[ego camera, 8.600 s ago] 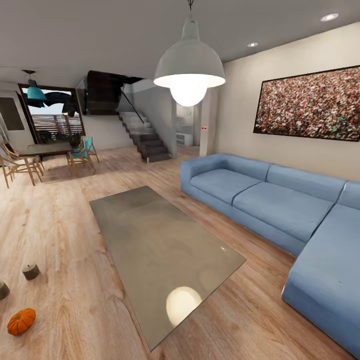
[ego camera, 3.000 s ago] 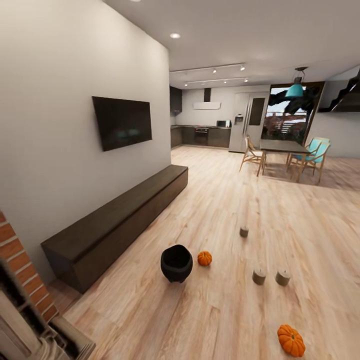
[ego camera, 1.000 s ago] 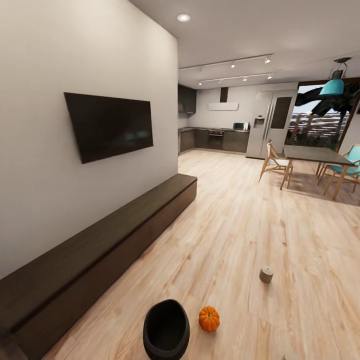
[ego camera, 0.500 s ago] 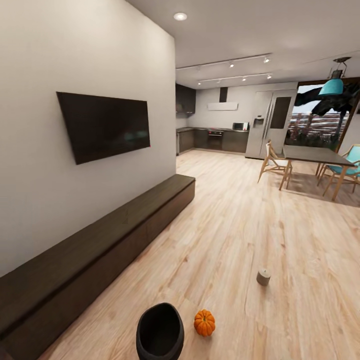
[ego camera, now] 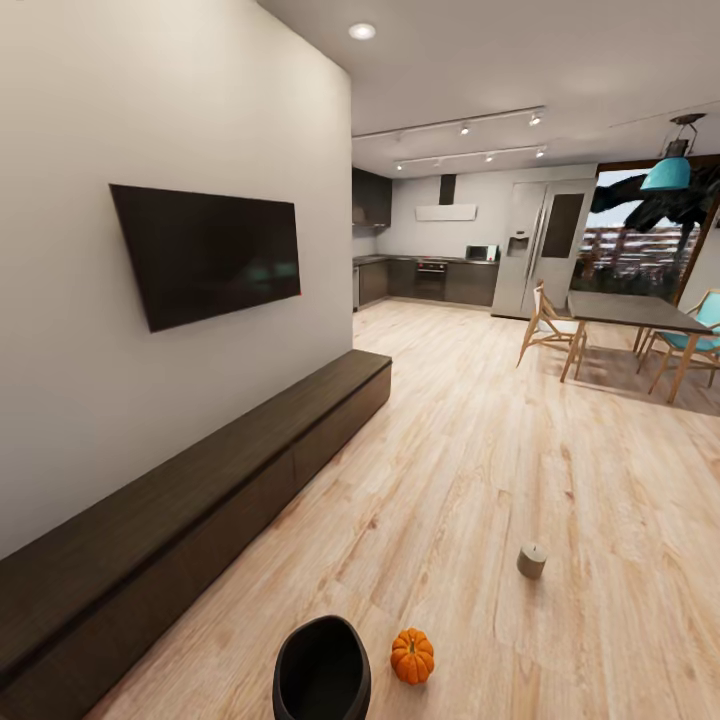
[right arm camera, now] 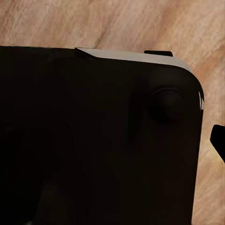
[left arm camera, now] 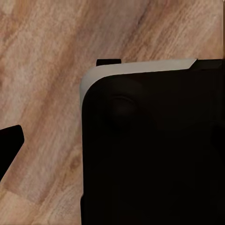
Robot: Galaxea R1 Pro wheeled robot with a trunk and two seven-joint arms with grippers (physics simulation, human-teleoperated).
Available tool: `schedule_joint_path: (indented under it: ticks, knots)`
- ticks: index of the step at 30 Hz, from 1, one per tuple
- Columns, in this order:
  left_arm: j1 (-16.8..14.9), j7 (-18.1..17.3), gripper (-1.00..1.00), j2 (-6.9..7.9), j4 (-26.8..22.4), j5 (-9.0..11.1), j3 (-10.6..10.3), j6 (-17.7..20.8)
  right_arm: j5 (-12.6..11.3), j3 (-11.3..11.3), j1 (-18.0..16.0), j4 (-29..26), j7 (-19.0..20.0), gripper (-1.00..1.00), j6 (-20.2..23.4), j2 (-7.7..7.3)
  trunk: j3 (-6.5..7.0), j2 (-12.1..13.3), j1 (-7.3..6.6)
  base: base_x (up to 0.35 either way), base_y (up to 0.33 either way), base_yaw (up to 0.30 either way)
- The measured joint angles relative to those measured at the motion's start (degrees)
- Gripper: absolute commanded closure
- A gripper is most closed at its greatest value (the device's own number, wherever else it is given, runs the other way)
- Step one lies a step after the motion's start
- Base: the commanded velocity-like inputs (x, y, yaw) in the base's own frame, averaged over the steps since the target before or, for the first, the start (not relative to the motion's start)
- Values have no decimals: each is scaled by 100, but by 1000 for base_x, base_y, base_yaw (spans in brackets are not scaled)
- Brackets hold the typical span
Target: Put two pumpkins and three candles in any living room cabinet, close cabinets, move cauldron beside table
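A long, low dark-brown cabinet (ego camera: 200, 500) runs along the white wall at the left, all its fronts shut. The black cauldron (ego camera: 322, 670) stands on the wood floor at the bottom edge of the head view. One small orange pumpkin (ego camera: 412, 656) lies just to its right. A squat grey-brown candle (ego camera: 532, 560) stands farther right and a little farther from me. The coffee table is out of view. In each wrist view a single dark fingertip (left arm camera: 9, 150) (right arm camera: 219, 140) shows at the frame's edge above the floor, beside my black body.
A black TV (ego camera: 205, 250) hangs on the wall above the cabinet. A dining table (ego camera: 630, 312) with wooden chairs (ego camera: 548, 322) stands at the right back. The kitchen (ego camera: 430, 278) lies at the far end. Open wood floor stretches between the cabinet and the dining set.
The head view has shifted slightly, so the camera moved. Cauldron, pumpkin and candle keep their places on the floor.
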Motion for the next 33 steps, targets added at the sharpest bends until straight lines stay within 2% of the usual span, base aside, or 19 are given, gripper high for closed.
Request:
schedule_joint_path:
  ticks: [8, 10, 19, 33]
  knots:
    - [0, -5, -100, -3, 0, -14, 18, -1, 12, 5, 0, 0, 3, -100, 6, 1, 144, 321, -176, 0, 0, 0]
    - [59, -36, -100, 45, -14, -3, 22, -68, 20, 14, -9, 0, 26, -100, -12, 29, 143, 321, -176, 0, 0, 0]
    - [67, -37, -100, 38, -20, -3, 14, -83, 25, 13, -9, 0, 26, -100, -9, 27, 143, 321, -176, 0, 0, 0]
    - [68, -37, -100, 36, -13, -4, 12, -68, 18, 10, -9, 0, 26, -100, -9, 27, 394, 881, -483, 0, 0, 0]
